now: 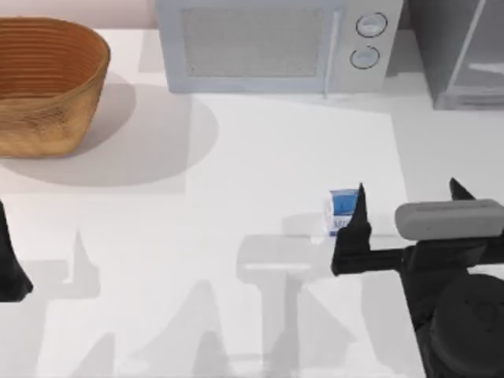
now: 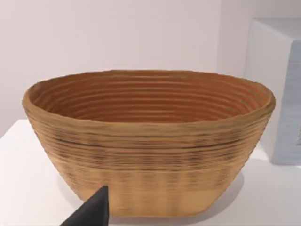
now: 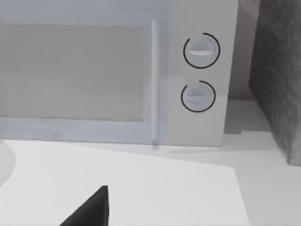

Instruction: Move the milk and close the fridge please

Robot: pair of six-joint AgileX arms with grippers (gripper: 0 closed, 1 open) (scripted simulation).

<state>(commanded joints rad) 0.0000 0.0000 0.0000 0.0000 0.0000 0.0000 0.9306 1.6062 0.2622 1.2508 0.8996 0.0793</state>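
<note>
White table (image 1: 260, 157), milk (image 1: 341, 211) near right end effector (image 1: 409, 197)

simulated kitchen counter, white table (image 1: 236, 197), microwave (image 1: 268, 43) at back, grey fridge (image 1: 465, 47) beside it, wicker basket (image 1: 43, 83)

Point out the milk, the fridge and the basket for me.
milk (image 1: 341, 206): top view, on its blue top.
fridge (image 1: 461, 47): top view, on its grey front at the table's far right.
basket (image 2: 146, 165): left wrist view, on its woven outer wall.
</note>
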